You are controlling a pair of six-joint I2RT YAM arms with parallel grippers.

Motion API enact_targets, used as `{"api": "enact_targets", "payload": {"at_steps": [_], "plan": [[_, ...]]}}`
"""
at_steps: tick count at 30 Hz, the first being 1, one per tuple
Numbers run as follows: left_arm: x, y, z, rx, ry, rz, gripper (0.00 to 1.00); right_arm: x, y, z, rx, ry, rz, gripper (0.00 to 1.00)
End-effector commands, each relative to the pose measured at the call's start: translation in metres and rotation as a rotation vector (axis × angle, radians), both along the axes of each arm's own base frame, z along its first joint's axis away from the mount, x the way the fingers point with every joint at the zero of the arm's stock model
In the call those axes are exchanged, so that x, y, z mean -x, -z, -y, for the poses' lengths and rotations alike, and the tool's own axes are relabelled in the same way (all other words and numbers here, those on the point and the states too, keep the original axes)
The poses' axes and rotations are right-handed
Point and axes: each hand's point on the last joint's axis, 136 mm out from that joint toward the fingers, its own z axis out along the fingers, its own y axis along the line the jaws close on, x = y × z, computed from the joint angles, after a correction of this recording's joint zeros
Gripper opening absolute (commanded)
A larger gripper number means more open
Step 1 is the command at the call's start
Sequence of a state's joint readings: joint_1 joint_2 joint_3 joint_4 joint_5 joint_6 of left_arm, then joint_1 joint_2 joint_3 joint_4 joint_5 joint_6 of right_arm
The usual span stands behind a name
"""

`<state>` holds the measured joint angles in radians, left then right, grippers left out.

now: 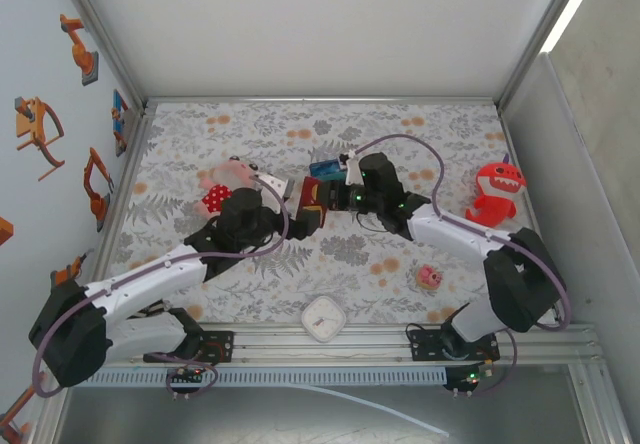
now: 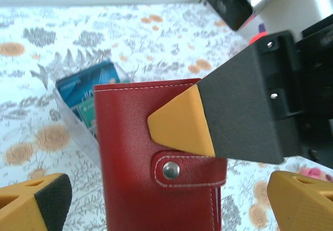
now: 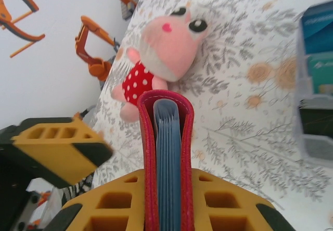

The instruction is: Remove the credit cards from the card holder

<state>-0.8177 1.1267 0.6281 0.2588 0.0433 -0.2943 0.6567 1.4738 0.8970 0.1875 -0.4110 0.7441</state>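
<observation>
The left claw [image 2: 166,189] is spread wide. Its 2 orange fingers stand on either side of the card holder [image 2: 130,189] and neither touches it, so the wallet's weight hangs on 1 grip alone. The main risk is a tug on the snap tab [image 2: 188,171], which looks fastened. A pull there could twist or slide the smooth red cover out of that grip and drop the wallet onto the floral table [image 1: 300,274]. A second risk is that the right claw [image 3: 167,189] pinches both halves together just above the tab, which could keep the wallet from opening. The right claw is clamped on the card holder, 1 pad on each red face. The wallet stands on edge between its pads and pokes out past their tips, with blue-grey leaves showing between the covers. I cannot tell whether any of those leaves is a credit card. For the left claw, the wallet sits midway between its open fingers. A clear box [image 2: 83,93] with blue-teal contents lies beyond the wallet from the left claw. A pink plush [image 3: 166,49] lies on the table beyond the right claw's tips.
</observation>
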Motion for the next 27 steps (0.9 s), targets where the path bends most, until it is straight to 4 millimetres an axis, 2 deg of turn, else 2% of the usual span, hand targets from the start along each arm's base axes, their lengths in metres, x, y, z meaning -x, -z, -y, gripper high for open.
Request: {"api": "enact_targets", "payload": {"at_steps": [1, 6, 10, 16, 18, 22, 27], "plan": [[0.001, -0.025, -0.006, 0.049, -0.014, 0.088, 0.97, -0.010, -0.022, 0.018, -0.006, 0.061, 0.087, 0.00], [-0.001, -0.037, -0.025, 0.076, -0.097, 0.126, 0.97, -0.015, -0.028, 0.035, 0.040, 0.107, 0.118, 0.00], [-0.008, -0.039, -0.045, 0.112, -0.184, 0.138, 0.97, -0.015, -0.034, 0.049, 0.081, 0.145, 0.148, 0.00], [-0.026, -0.033, -0.082, 0.242, -0.281, 0.031, 0.97, -0.013, -0.046, 0.066, 0.125, 0.188, 0.200, 0.00], [-0.031, -0.029, -0.087, 0.259, -0.281, -0.014, 0.97, -0.011, -0.049, 0.070, 0.134, 0.196, 0.212, 0.00], [-0.036, -0.024, -0.085, 0.256, -0.251, -0.081, 0.97, -0.008, -0.057, 0.074, 0.131, 0.196, 0.243, 0.00], [-0.031, -0.028, -0.060, 0.279, -0.085, -0.113, 0.97, -0.001, -0.067, 0.071, 0.111, 0.161, 0.267, 0.00]]}}
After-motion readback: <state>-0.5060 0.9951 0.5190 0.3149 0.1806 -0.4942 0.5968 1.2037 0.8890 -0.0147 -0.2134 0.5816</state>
